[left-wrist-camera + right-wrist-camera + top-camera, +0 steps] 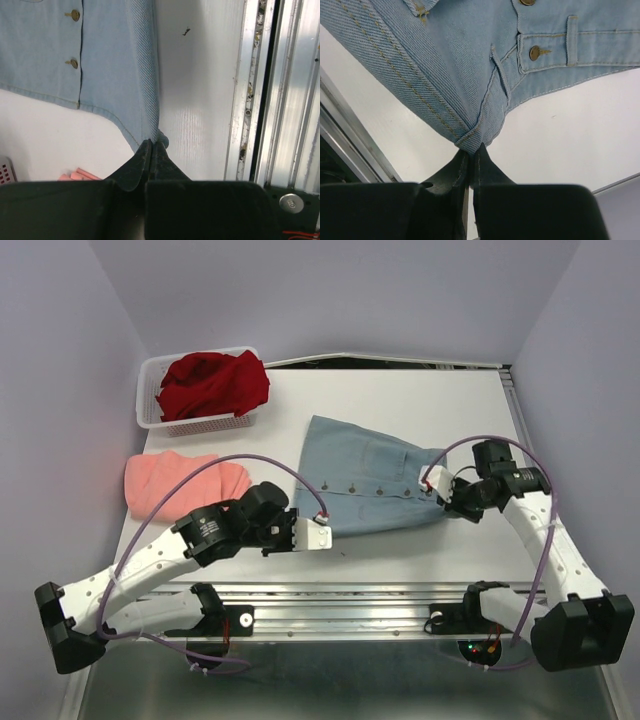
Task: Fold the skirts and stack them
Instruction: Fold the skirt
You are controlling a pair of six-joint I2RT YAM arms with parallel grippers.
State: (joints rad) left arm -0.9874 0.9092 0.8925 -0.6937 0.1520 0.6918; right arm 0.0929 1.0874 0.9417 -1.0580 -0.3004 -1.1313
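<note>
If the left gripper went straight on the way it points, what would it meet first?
The blue-grey skirt: the left gripper is pinched shut on its corner, and the cloth runs on directly ahead.

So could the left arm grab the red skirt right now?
Probably not yet: the left gripper is shut on the blue skirt. The red skirt lies uncovered in the basket on that side, so once it lets go, likely yes.
</note>
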